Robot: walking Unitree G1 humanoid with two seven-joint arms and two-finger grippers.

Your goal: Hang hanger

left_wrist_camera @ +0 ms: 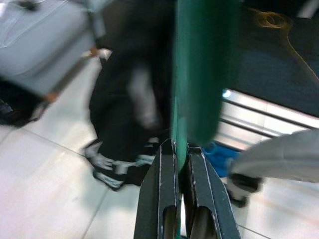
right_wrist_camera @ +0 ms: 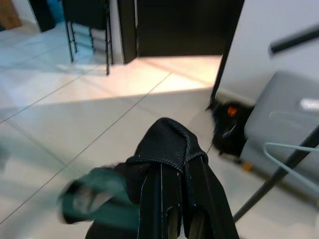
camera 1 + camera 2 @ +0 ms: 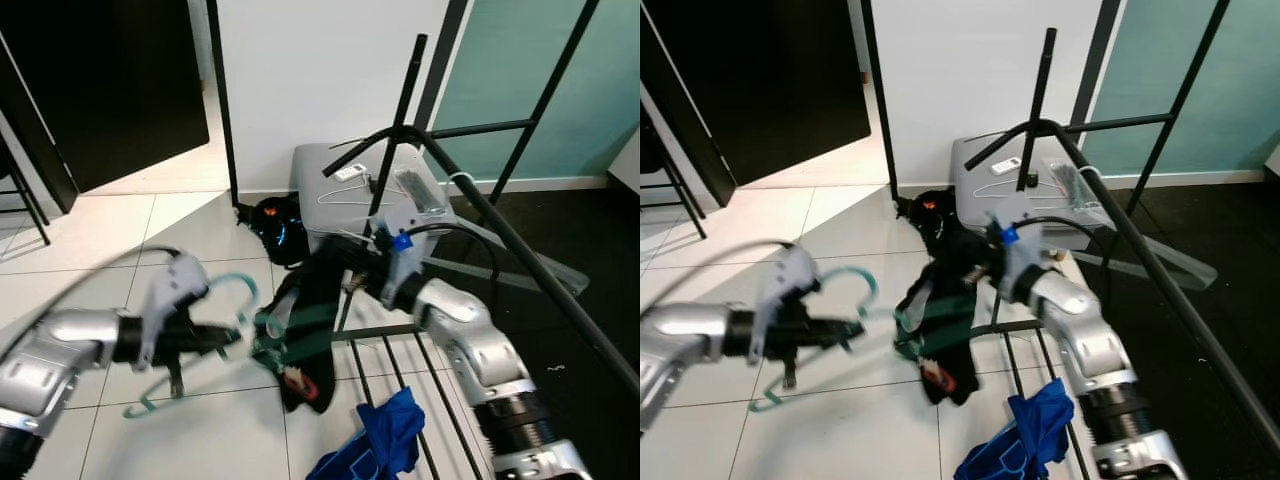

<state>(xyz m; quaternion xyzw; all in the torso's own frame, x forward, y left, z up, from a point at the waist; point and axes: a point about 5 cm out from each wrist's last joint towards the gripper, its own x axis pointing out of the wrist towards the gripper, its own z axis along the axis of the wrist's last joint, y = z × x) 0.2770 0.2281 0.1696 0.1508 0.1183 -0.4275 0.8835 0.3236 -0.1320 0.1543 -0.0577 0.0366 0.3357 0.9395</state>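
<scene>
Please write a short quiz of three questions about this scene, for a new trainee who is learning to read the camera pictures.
1. True or false: the left gripper is shut on the green hanger.
2. What does the right gripper hold? A) the blue cloth B) the black garment C) the rack bar
3. Fill in: the blue cloth lies on the low bars of the ____.

Key: 1 true; 2 B; 3 rack.

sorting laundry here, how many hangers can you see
3: a green hanger in the left hand, a pale hanger on the grey case, another beside it; more may be hidden.
</scene>
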